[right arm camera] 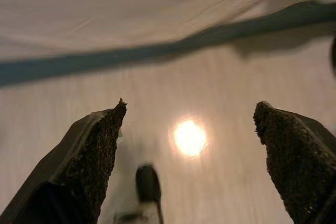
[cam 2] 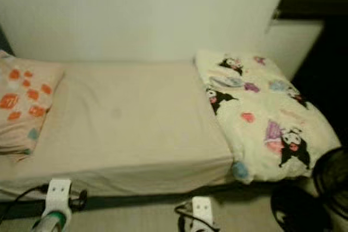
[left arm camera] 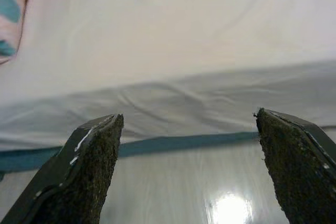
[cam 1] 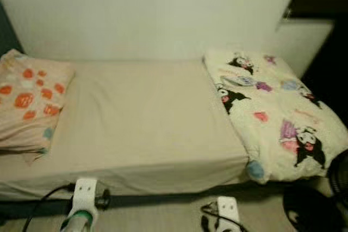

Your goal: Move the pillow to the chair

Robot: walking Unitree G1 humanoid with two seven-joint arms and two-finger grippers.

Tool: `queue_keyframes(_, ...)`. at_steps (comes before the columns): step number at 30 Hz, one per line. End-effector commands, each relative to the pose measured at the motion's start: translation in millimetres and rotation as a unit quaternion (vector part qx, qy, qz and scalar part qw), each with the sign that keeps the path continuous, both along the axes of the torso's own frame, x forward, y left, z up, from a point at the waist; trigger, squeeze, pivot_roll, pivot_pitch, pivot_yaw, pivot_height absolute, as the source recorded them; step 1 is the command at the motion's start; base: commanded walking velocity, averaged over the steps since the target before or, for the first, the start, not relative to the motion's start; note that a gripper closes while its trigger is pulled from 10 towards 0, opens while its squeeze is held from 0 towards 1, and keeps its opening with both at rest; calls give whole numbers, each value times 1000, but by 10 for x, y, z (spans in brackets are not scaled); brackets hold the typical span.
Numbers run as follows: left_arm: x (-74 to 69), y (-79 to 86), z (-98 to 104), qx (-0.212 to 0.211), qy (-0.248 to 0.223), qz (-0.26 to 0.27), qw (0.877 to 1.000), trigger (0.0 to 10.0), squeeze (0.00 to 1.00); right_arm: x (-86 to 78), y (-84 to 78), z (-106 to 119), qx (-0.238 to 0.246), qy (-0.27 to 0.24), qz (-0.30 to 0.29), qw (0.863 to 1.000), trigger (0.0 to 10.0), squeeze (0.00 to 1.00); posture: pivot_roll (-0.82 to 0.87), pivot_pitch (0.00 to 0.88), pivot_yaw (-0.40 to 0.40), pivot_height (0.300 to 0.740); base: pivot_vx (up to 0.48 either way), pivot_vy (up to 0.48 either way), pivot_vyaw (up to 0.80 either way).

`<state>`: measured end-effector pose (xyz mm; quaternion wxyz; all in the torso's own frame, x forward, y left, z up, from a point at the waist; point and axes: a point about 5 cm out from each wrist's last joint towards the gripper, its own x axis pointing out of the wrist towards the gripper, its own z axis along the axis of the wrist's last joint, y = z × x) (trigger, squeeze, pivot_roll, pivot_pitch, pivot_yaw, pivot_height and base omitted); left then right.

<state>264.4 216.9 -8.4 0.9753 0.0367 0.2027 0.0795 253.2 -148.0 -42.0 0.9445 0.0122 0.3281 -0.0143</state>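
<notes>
A pink pillow (cam 1: pixel 30 101) with orange blobs lies at the left end of the bed (cam 1: pixel 147 129), against the wall. Its corner (left arm camera: pixel 11 14) peeks into the left wrist view. My left gripper (left arm camera: pixel 189 129) is open, held low in front of the bed's front edge, with nothing between its fingers (left arm camera: pixel 94 156). The left wrist (cam 1: pixel 84 199) appears in the eye views, at the bottom left. My right gripper (right arm camera: pixel 190 119) is open too, hanging above the glossy floor just short of the bed, its wrist (cam 1: pixel 227 213) at the bottom centre.
A folded white blanket (cam 1: pixel 274 118) with cartoon prints covers the bed's right end. A dark round object (cam 1: pixel 310 210) stands on the floor at the bottom right. A white wall (cam 1: pixel 152 9) runs behind the bed. Cables (cam 1: pixel 38 205) trail from my left wrist.
</notes>
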Motion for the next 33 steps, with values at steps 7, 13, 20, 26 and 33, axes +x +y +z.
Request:
queue_keyframes(7,-61,40,-14,0,-13,22,1000,10000,0,-61,131,-50,18,15,33,999,10000,0,105,0,24,740,0,0,0)
queue_keyframes(13,-45,33,36,-26,-36,27,999,10000,0,-50,147,-44,11,17,45,999,10000,0,111,0,12,740,190,0,0)
queue_keyframes(20,-56,30,33,-23,-35,20,999,10000,0,-67,130,-54,12,16,35,999,10000,0,105,19,18,740,403,0,0)
queue_keyframes(26,-68,13,34,-16,-35,3,999,10000,0,-105,103,-79,9,20,36,999,10000,0,109,15,16,740,384,0,0)
queue_keyframes(33,-73,41,41,-14,-34,3,999,10000,0,-107,107,-82,7,22,35,999,10000,0,112,9,18,740,339,0,0)
